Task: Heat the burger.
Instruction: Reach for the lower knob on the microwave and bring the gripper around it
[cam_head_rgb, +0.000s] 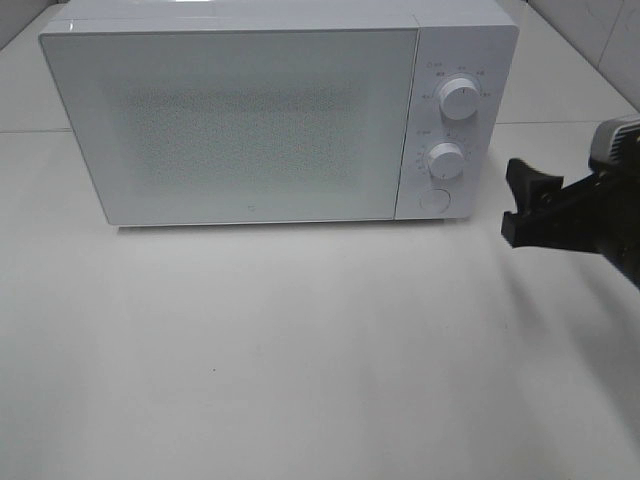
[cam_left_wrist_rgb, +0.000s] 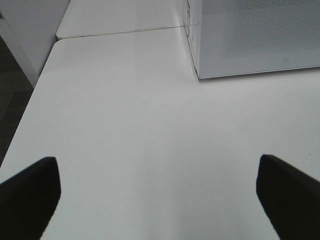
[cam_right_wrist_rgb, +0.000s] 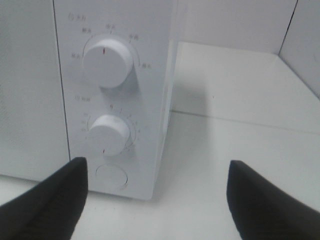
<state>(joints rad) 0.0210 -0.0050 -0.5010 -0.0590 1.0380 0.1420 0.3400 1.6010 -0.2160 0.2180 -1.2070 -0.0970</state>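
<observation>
My right end effector (cam_head_rgb: 510, 202) hangs open at three o'clock of the shut white box microwave (cam_head_rgb: 240, 120). No burger shows. Next I likely turn the lower round white knob (cam_head_rgb: 446, 160).

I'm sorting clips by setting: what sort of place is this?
Probably a lab bench staged as a kitchen: a white microwave on a plain white table, bare white walls behind, and the right gripper hovering beside it.
</observation>
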